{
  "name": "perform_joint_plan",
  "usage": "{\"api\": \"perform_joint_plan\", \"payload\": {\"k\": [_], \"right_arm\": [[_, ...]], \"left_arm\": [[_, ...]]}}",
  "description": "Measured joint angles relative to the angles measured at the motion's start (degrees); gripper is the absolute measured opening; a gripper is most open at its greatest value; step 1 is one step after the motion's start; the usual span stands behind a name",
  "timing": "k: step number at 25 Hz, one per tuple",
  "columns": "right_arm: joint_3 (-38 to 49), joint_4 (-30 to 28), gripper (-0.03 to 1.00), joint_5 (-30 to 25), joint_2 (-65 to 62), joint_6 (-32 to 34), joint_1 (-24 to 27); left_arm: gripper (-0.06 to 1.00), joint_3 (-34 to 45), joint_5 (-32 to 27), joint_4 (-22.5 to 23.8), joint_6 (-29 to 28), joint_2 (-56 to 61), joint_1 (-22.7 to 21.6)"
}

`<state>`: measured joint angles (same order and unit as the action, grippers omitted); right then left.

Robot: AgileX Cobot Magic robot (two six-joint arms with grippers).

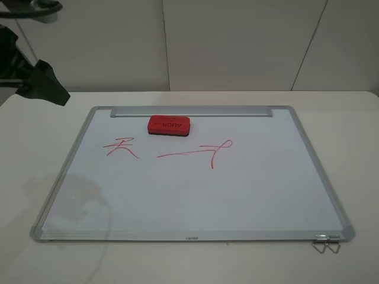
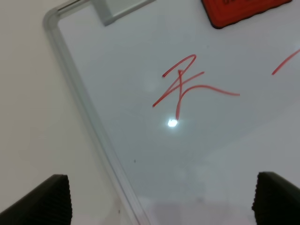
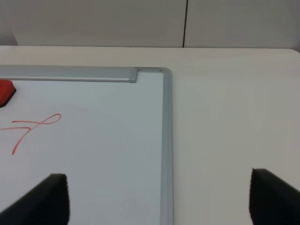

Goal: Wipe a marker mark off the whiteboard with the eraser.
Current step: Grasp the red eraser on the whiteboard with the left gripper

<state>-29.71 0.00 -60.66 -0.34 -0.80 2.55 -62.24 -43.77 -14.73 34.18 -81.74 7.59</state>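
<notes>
The whiteboard (image 1: 237, 195) lies flat on the table, its metal tray strip (image 1: 190, 111) along the far edge. The red eraser (image 1: 169, 125) rests on the board just below that strip, lettering up; nothing touches it. The marker mark (image 1: 120, 147), a small red scribble, sits left of and nearer than the eraser. In the left wrist view the mark (image 2: 180, 84) and the eraser's corner (image 2: 243, 11) lie ahead of my open, empty left gripper (image 2: 161, 206). My right gripper (image 3: 159, 201) is open and empty over the board's right frame (image 3: 166, 140), with the eraser's edge (image 3: 5, 91) far off.
A longer red line ending in a loop (image 1: 201, 152) crosses the board's middle, also in the right wrist view (image 3: 35, 129). My left arm (image 1: 42, 83) hangs above the table's far left. Metal clips (image 1: 325, 242) stick out at the board's near right corner. A pale wall stands behind.
</notes>
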Motion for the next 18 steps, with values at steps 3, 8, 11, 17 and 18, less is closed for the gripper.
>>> {"api": "perform_joint_plan", "payload": {"k": [3, 8, 11, 17, 18], "right_arm": [[0.0, 0.0, 0.69, 0.0, 0.0, 0.0, 0.0], [0.0, 0.0, 0.69, 0.0, 0.0, 0.0, 0.0], [0.0, 0.0, 0.69, 0.0, 0.0, 0.0, 0.0], [0.0, 0.0, 0.69, 0.0, 0.0, 0.0, 0.0], [0.0, 0.0, 0.69, 0.0, 0.0, 0.0, 0.0]], "left_arm": [[0.77, -9.7, -5.1, -2.2, 9.1, -10.7, 0.4], [0.77, -21.7, -8.3, -2.8, 17.7, -22.4, 3.2], [0.77, -26.6, -8.7, -3.0, 18.5, -28.4, 5.6], [0.77, -34.8, -9.2, -2.9, 21.5, -38.2, 8.4], [0.77, -36.2, -9.6, -2.6, 22.1, -39.3, 8.6]]}}
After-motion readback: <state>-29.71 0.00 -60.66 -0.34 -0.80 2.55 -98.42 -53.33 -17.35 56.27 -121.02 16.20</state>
